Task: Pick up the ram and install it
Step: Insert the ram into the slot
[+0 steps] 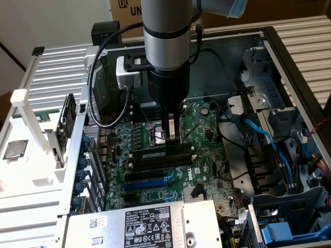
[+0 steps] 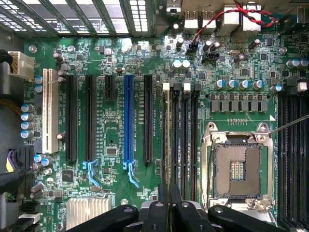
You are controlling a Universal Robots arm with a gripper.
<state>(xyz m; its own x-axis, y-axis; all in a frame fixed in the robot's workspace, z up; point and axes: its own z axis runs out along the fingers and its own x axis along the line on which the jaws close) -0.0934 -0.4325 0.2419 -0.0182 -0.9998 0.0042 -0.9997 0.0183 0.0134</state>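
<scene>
The ram (image 1: 154,154) is a dark stick with a pale label strip. It stands on edge in a long black memory slot on the green motherboard (image 1: 207,139), inside the open computer case. My gripper (image 1: 173,140) comes straight down onto the stick's top edge, toward its end at the exterior view's right, and is shut on it. In the wrist view the gripper (image 2: 169,186) shows two fingers pressed close together, lined up with the bank of memory slots (image 2: 181,140). There the stick itself shows only edge-on and is hard to pick out.
The empty CPU socket (image 1: 158,135) (image 2: 237,166) lies beside the slots. A blue expansion slot (image 1: 150,182) (image 2: 128,121) and black ones lie on the other side. The power supply (image 1: 139,227) is in front and blue cables (image 1: 258,134) are at the right. A white fixture (image 1: 31,155) carries a chip (image 1: 15,149) and an upright dark board (image 1: 69,116).
</scene>
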